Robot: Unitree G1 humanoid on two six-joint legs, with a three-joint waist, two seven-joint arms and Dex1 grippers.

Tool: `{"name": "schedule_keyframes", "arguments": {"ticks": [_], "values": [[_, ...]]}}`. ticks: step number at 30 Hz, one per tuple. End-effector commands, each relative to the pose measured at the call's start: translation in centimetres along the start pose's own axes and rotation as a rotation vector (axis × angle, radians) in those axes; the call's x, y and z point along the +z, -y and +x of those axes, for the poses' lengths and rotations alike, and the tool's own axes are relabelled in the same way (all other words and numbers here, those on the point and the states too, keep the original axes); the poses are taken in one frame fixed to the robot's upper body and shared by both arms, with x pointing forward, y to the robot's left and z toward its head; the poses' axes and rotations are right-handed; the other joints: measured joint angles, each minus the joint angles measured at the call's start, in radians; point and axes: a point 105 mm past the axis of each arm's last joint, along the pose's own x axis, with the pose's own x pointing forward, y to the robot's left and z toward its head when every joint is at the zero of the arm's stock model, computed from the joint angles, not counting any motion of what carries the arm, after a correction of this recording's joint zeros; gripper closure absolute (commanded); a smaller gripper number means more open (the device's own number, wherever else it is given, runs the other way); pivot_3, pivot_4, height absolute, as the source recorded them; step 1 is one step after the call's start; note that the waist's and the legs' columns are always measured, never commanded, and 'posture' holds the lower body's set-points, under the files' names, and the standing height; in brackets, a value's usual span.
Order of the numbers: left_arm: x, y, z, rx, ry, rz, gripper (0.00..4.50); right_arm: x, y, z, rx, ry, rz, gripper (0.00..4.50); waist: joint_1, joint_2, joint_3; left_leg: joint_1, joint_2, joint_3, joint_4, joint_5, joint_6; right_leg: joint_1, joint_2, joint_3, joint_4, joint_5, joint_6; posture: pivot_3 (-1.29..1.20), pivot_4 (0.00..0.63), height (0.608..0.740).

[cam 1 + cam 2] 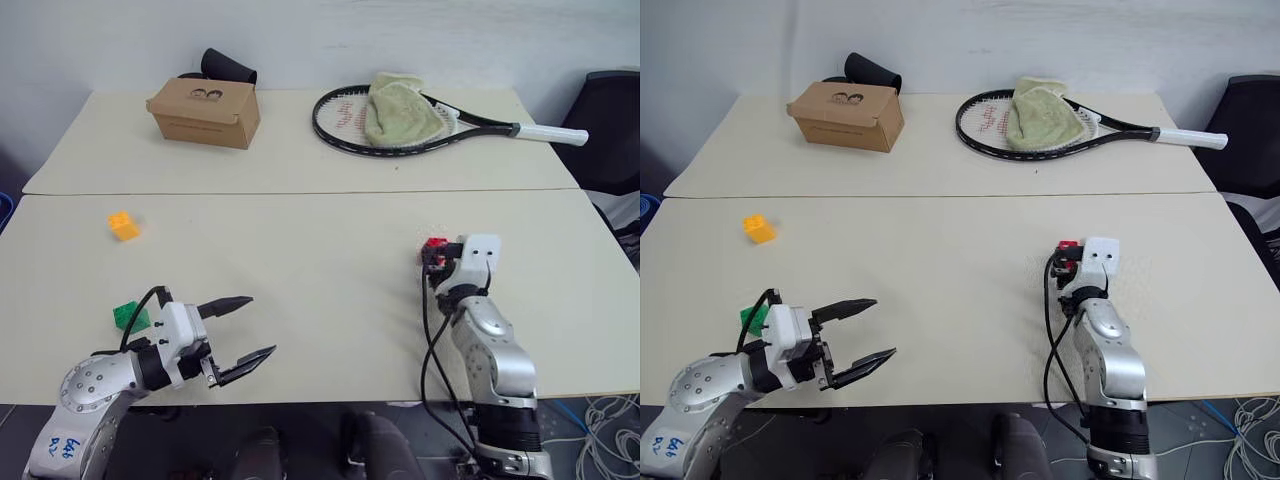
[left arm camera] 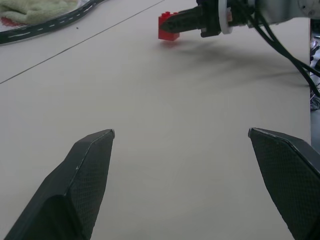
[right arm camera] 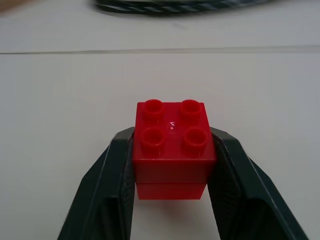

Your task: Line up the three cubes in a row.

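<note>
At the left near edge of the bench (image 1: 320,300), the left pincer (image 1: 245,327) hangs with its two black fingers spread wide and nothing between them, pointing toward the middle of the bench. Just behind its wrist lies the green cube (image 1: 130,316), partly hidden by the arm's cable. Farther back on the left side sits the yellow-orange cube (image 1: 123,226), well apart from the green one. At the far left of the rear bench stands a brown cardboard box (image 1: 205,112) with a dark rolled object (image 1: 228,67) behind it. Right of that lies a tennis racket (image 1: 400,125) with a pale green cloth (image 1: 400,108) draped over its strings. On the right side of the near bench, the right pincer (image 3: 172,155) pinches the red cube (image 3: 172,145) from both sides, studs up, fingers pressed against its flanks.
</note>
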Motion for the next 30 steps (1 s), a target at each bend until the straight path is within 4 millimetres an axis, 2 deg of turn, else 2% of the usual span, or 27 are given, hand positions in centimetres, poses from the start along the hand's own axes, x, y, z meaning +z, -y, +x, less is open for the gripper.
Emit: {"name": "schedule_keyframes", "arguments": {"ticks": [1, 3, 7, 15, 17, 19, 24, 27, 30], "values": [[0.1, -0.1, -0.5, 0.001, -0.001, 0.020, 0.00, -0.2, -5.1, -1.9, 0.622, -0.047, -0.125, 3.01, 0.000, -0.002, -0.001, 0.002, 0.001, 0.000, 0.000, -0.001, 0.000, 0.002, 0.001, 0.000, -0.001, 0.000, 0.000, 0.00, 0.150, 0.740], [-0.1, -0.3, -0.5, 0.008, -0.010, 0.017, 0.00, -0.7, -4.7, -1.2, 0.710, -0.043, -0.111, 3.01, -0.002, -0.008, -0.002, 0.003, 0.003, 0.000, 0.000, -0.001, -0.001, 0.003, 0.002, -0.002, -0.001, -0.001, -0.001, 0.00, 0.150, 0.740], [0.2, -0.2, -0.7, 0.031, -0.008, 0.015, 0.00, -3.4, -4.2, 0.7, 0.823, -0.084, -0.172, 3.01, -0.003, -0.008, -0.001, 0.005, 0.004, 0.003, 0.001, 0.000, -0.003, 0.002, 0.002, -0.001, 0.001, 0.001, -0.004, 0.00, 0.150, 0.740], [0.3, 0.5, -1.4, 0.062, -0.025, 0.005, 0.00, -5.7, -3.8, 2.1, 0.847, -0.103, -0.173, 3.01, 0.001, -0.008, -0.001, 0.003, 0.004, 0.004, 0.003, 0.000, -0.003, 0.002, 0.000, -0.001, 0.000, 0.001, -0.004, 0.00, 0.150, 0.740], [0.3, 0.4, -1.5, 0.073, -0.028, 0.005, 0.00, -5.9, -3.7, 2.2, 0.833, -0.101, -0.145, 2.29, 0.001, -0.008, -0.001, 0.005, 0.004, 0.004, 0.003, 0.000, -0.003, 0.003, 0.000, 0.000, 0.001, 0.002, -0.004, 0.00, 0.150, 0.740], [0.3, 0.3, -1.8, 0.085, -0.032, 0.007, 0.00, -5.4, -3.6, 2.4, 0.817, -0.067, -0.148, 1.76, 0.001, -0.008, -0.001, 0.005, 0.004, 0.004, 0.003, 0.000, -0.003, 0.003, 0.000, 0.000, 0.001, 0.002, -0.004, 0.00, 0.150, 0.740], [-0.3, -0.3, -4.8, 0.228, -0.071, -0.007, 0.00, -1.6, -2.0, 2.0, 0.716, 0.096, -0.195, 0.09, -0.002, -0.007, -0.001, 0.004, 0.004, 0.004, 0.000, 0.000, -0.004, 0.001, 0.000, 0.000, 0.001, 0.002, -0.005, 0.00, 0.150, 0.740], [-1.1, -0.5, -8.1, 0.394, -0.103, -0.026, 0.00, 0.5, -0.5, 0.7, 0.632, 0.160, -0.204, 0.04, -0.002, -0.007, 0.000, 0.004, 0.004, 0.005, 0.000, -0.001, -0.004, 0.000, 0.000, 0.000, 0.000, 0.002, -0.005, 0.00, 0.150, 0.740], [-1.7, -0.6, -12.1, 0.610, -0.122, -0.047, 0.00, 1.1, -0.1, -1.3, 0.600, 0.181, -0.168, 0.04, 0.003, -0.007, 0.000, 0.004, 0.005, 0.004, 0.001, -0.003, -0.004, 0.001, 0.000, 0.000, -0.002, 0.002, -0.005, 0.00, 0.150, 0.740]]}}
